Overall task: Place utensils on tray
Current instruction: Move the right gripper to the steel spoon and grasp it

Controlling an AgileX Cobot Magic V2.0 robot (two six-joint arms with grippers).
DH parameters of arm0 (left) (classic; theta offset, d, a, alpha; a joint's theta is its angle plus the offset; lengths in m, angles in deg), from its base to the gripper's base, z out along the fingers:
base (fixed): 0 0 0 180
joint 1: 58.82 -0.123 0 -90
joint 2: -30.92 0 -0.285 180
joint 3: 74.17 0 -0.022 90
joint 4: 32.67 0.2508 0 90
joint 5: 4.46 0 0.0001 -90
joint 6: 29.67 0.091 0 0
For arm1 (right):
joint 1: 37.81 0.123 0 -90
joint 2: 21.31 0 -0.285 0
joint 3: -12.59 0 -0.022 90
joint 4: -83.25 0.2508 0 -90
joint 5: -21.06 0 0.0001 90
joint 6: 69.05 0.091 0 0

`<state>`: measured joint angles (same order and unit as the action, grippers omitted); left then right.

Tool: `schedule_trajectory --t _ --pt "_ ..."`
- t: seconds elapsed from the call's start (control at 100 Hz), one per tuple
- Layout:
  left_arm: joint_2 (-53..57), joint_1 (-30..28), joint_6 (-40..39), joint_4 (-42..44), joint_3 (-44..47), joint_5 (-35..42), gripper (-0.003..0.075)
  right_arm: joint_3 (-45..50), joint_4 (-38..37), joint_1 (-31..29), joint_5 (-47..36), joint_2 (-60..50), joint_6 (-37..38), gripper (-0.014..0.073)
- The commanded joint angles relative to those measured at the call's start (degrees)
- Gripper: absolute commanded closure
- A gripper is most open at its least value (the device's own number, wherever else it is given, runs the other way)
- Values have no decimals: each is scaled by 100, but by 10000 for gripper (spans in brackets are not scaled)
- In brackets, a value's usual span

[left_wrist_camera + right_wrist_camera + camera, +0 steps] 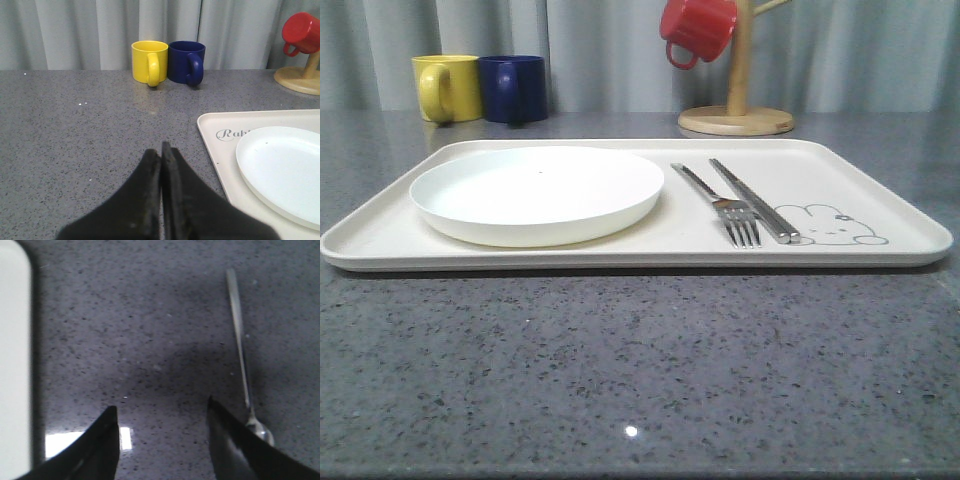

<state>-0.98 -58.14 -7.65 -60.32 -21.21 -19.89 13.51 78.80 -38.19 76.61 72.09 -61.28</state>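
A large cream rectangular tray with a low rim sits on a speckled grey stone table. A round white plate takes up one half of it. A shiny silver four-tined fork and a pair of flat silver chopsticks lie side by side on the other half, parallel and close, which reads as deliberate placement: two utensils delivered.

A slim silver spoon lies on the bare table, off the tray. The right gripper hovers low above the stone with its dark fingers spread apart, empty. The spoon's bowl sits just beside one fingertip, outside the gap, so the arm probably needs a small sideways shift to straddle the handle. The tray's rounded corner lies well off to the gripper's other side.

The left gripper hangs above open table, its fingers pressed together with nothing between them, seemingly parked. Ahead of it stand a yellow mug and a navy mug; the tray lies beside it.
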Motion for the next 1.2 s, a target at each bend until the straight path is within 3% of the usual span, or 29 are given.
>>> schedule_trajectory --t 0.0,0.22,0.66,1.19 --pt "-26 -5 -41 -59 -152 400 739 -161 202 -395 -152 -210 -373 186" --pt "-26 -5 -41 -59 -152 400 739 -161 221 -966 -154 12 -701 192" --pt "-26 -5 -41 -59 -152 400 739 -195 143 -1156 -269 845 -854 192" --pt "-26 -5 -41 -59 -152 400 739 -208 445 -1290 -513 923 -1163 192"
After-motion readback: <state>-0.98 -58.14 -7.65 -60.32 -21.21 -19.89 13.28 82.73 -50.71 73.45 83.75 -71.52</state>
